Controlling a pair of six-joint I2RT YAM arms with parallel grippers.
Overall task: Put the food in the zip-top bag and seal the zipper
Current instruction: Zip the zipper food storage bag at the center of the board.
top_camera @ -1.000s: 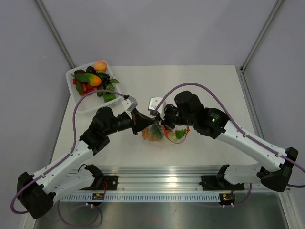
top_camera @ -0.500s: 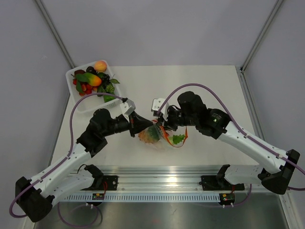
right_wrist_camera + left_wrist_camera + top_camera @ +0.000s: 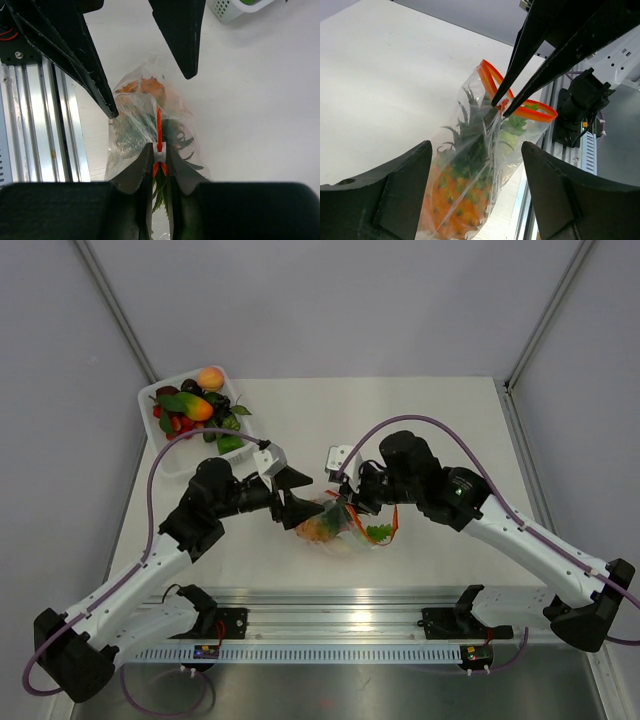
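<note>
The zip-top bag (image 3: 330,525) is near the front edge of the table (image 3: 430,420), right between the two grippers. The pineapple (image 3: 452,195) is inside it, with the orange body at the bottom end and the green leaves pointing up toward the zipper (image 3: 158,122). The right gripper (image 3: 159,156) has its jaws pressed together on that red strip, pinching it roughly midway along. In the left wrist view we see the strip bow out into a loop on either side of the pinch, so the mouth isn't closed along its whole length.

The left gripper (image 3: 308,495) is spread wide, with its fingers flanking the bag's bottom end. We can't tell whether either finger actually touches the plastic. Over at the far left corner, a white tray (image 3: 148,398) holds a pile of other toy fruit with a peach (image 3: 210,378) on top, well apart from the bag.
</note>
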